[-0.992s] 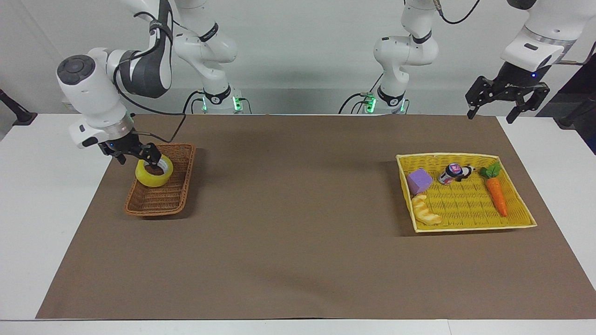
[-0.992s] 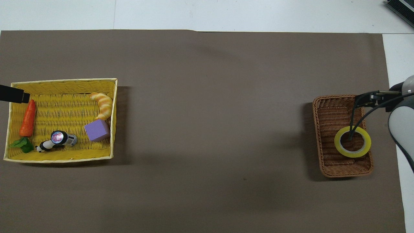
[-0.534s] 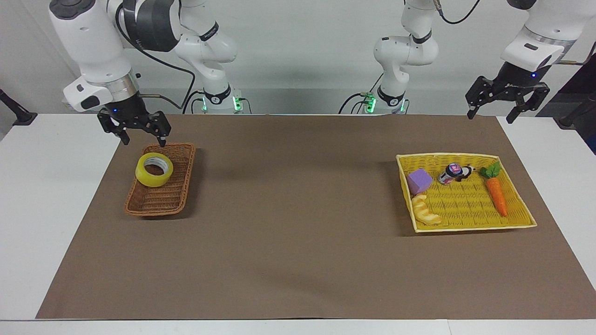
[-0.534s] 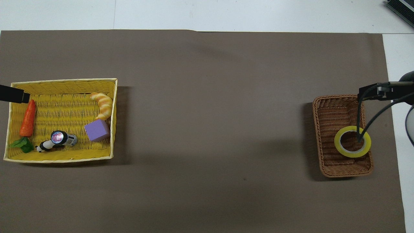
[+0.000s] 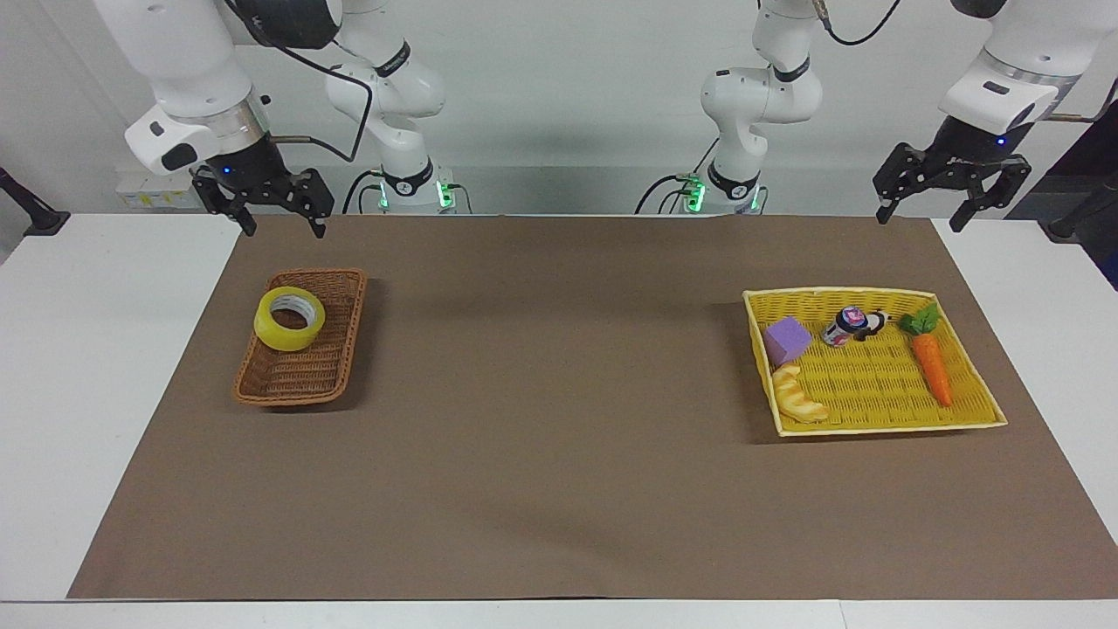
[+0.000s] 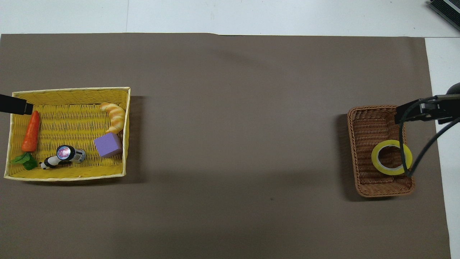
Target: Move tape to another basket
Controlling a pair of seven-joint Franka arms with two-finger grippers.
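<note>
A: The tape point(image 5: 289, 319) lies tilted in the brown wicker basket point(image 5: 336, 365) at the right arm's end of the counter point(image 5: 559, 489), in the half of it nearer the robots. Nothing touches it. So what could spoil things?

B: The right gripper point(image 5: 274, 217) hangs raised over the counter's edge by that basket, jaws spread and empty. One risk is that arm sweeping low over the basket: a finger could catch the woven rim and drag the light basket along, or tip the roll out.

A: And the roll itself?

B: It sits with one edge up on the rim on the side away from the counter's middle. A knock to the basket could slide it over that rim. Leaning like that it shouldn't roll, but stood on edge it probably would.

A: What about the left gripper point(image 5: 954, 194)?

B: That one waits, raised near the corner of the counter by the yellow tray point(image 5: 882, 426), jaws spread, holding nothing. The carrot point(image 5: 931, 365), purple block point(image 5: 787, 340), bread toy point(image 5: 799, 397) and small can point(image 5: 845, 326) lie in that tray. If it dropped down it could scatter them

A: Anything else?

B: A dark cable point(image 6: 404, 144) crosses the roll in the overhead view. It looks to hang well above, but a low pass might snag the rim
</note>
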